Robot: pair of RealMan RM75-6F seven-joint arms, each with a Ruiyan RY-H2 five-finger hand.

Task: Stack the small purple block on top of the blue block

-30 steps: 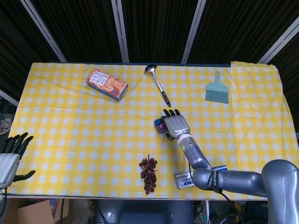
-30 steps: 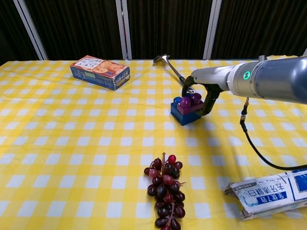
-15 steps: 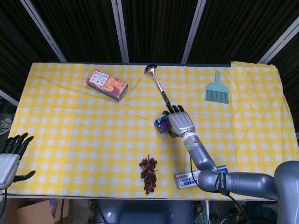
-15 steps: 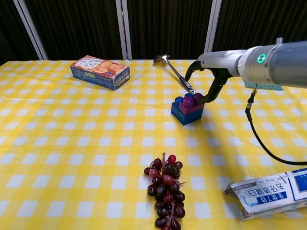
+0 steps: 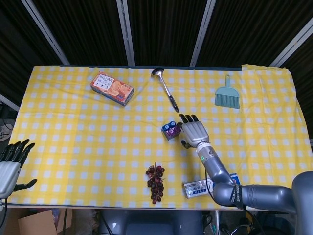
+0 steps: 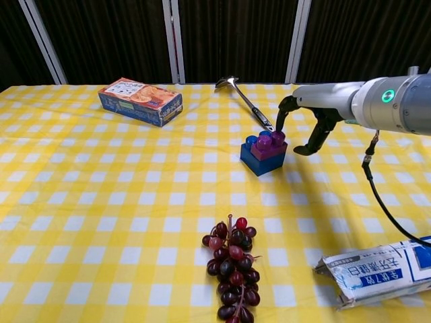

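The small purple block sits on top of the blue block near the table's middle; in the head view the stacked pair shows as the purple block on the blue block. My right hand hovers just right of the stack, fingers apart and curved, holding nothing; the head view shows a right fingertip still at the purple block's edge. My left hand hangs open at the far left edge, off the table.
A bunch of grapes lies in front of the stack. A toothpaste box is at the front right. A spoon and an orange box lie behind. A teal brush is at the back right.
My right hand has let go of the purple block and drawn away to the right. The purple block stays on the blue block. The left hand has not moved.
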